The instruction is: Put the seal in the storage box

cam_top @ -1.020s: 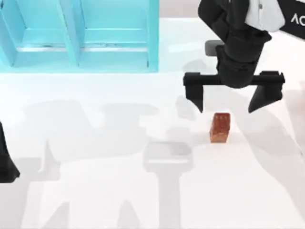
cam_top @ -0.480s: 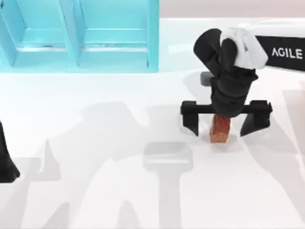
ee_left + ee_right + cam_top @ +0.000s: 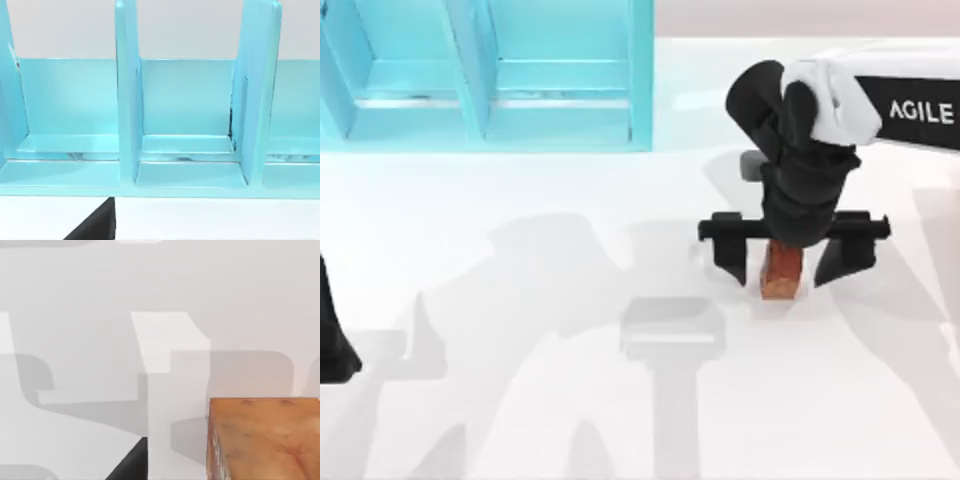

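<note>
Right gripper (image 3: pixel 779 262) fingers narrowed around blocky reddish-brown seal (image 3: pixel 781 272), gaps remain.

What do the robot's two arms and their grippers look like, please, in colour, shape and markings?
The right arm is white with black "AGILE" lettering and a black wrist. The right gripper is black: a straight crossbar with two tapered fingers. The left arm is a black shape at the table's left edge.
</note>
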